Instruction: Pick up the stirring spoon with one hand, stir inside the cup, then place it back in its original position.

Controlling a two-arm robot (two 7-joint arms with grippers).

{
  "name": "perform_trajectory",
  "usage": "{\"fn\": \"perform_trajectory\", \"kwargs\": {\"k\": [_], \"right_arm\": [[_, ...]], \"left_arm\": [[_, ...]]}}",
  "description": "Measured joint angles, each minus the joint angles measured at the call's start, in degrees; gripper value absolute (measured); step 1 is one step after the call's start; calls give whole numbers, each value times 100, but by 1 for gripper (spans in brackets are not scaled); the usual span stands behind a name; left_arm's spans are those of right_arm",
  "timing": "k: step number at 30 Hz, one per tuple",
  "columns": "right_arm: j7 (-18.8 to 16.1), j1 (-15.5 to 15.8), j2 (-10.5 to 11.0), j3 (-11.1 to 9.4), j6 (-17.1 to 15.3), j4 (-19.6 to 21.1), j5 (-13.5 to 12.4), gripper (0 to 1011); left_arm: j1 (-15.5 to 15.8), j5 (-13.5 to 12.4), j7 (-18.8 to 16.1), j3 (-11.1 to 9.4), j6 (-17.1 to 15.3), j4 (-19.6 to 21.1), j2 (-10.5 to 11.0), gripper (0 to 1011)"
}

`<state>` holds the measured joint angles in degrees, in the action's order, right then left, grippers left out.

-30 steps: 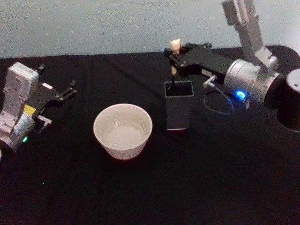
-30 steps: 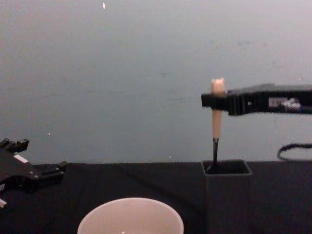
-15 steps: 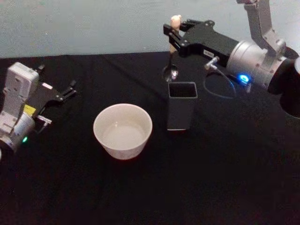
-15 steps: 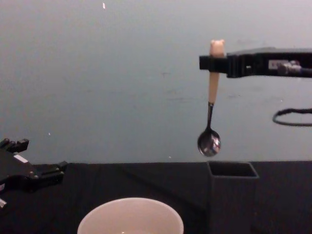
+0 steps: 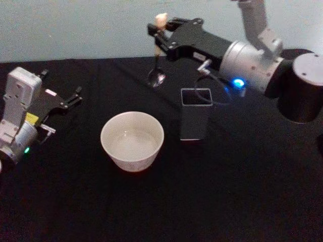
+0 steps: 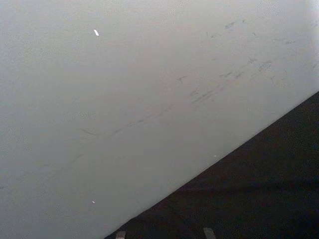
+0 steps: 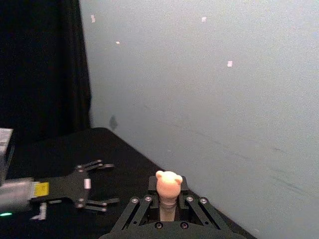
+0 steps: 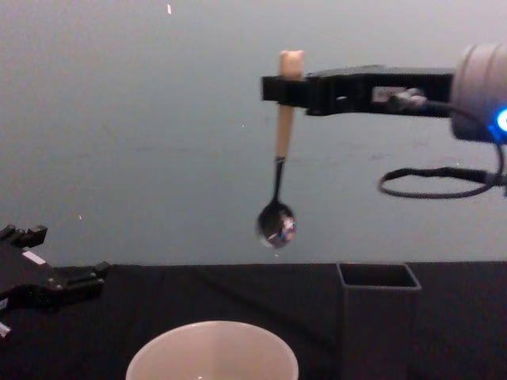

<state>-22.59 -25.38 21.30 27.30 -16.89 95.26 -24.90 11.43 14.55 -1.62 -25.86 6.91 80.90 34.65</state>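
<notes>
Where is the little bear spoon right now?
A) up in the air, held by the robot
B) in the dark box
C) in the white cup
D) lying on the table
A: the right tool holds the stirring spoon hanging above the table.

The counter [image 5: 237,196] before me is covered in a black cloth and runs back to a pale wall. Two things stand on it, near the middle. The cup [image 5: 132,141], wide, round and cream-white, sits upright on the cloth. To its right, near it but not touching, stands a dark grey square-sided holder [image 5: 195,120], also upright, its open top dark inside. The holder stands a little farther back than the cup.
</notes>
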Motion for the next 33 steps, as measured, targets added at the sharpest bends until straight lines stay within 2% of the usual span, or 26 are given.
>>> {"fn": "perform_trajectory", "kwargs": {"k": [7,9,18,33], "right_arm": [[-103,-40,-78,275,26,-86,-3,213],[-170,-26,-77,400,41,-107,12,213],[-309,95,-57,707,164,-226,116,213],[-276,204,-267,919,619,-656,583,213]], "left_arm": [[0,0,0,0,0,0,0,1001],[0,0,0,0,0,0,0,1001],[0,0,0,0,0,0,0,1001],[0,0,0,0,0,0,0,1001]]}}
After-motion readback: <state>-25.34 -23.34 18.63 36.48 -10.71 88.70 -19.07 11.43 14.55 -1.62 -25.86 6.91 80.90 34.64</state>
